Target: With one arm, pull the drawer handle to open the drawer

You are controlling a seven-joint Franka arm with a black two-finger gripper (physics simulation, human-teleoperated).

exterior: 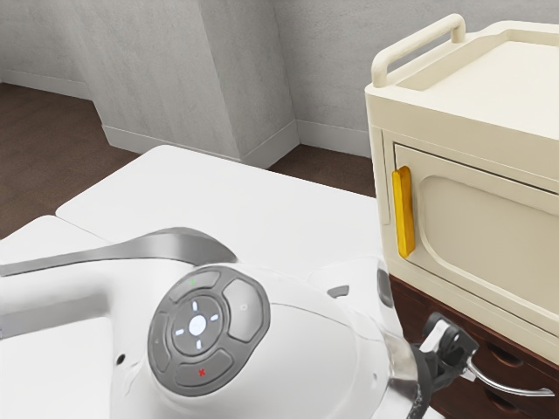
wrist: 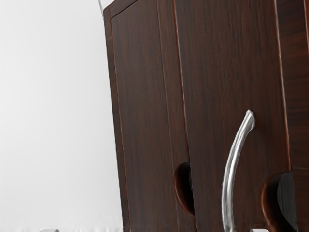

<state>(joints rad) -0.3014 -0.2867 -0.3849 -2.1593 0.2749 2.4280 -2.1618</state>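
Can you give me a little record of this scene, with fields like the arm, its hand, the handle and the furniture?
arm: white, reaching toward the dark wood drawers
hand: open, near the metal handle
metal handle: curved, silver
hand touching handle: cannot tell
drawer front: looks flush, no gap visible
above drawers: cream cabinet
cabinet door: yellow upright handle
background: grey wall, brown floor

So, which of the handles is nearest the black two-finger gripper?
The curved silver metal handle on the dark wooden cabinet, right by the gripper; the straight yellow handle is farther off, higher up, on the cream cabinet.
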